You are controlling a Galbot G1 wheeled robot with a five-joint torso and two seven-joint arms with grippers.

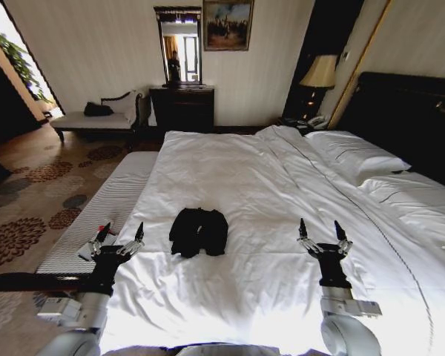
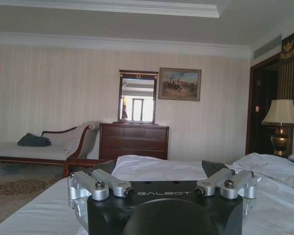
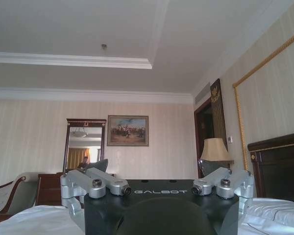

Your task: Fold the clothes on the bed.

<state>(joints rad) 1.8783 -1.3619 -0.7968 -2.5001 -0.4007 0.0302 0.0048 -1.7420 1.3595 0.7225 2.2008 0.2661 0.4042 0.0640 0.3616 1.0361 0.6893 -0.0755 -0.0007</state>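
White duvet lies under both arms: the left gripper (image 1: 119,239) and right gripper (image 1: 322,230) hover level above the bed (image 1: 282,193), jaws spread and holding nothing, which I judge a ready stance. Between and just beyond them the black T-shirt (image 1: 199,231) lies bunched, touching neither. The wrist views, aimed horizontally, show instead the dresser (image 2: 133,140), mirror (image 2: 137,97) and lamp (image 3: 215,152).

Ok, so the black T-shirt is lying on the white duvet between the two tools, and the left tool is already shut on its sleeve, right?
Not quite. In the head view the left tool is open and apart from the black T-shirt, holding nothing. The shirt does lie on the white duvet, between it and the right tool.
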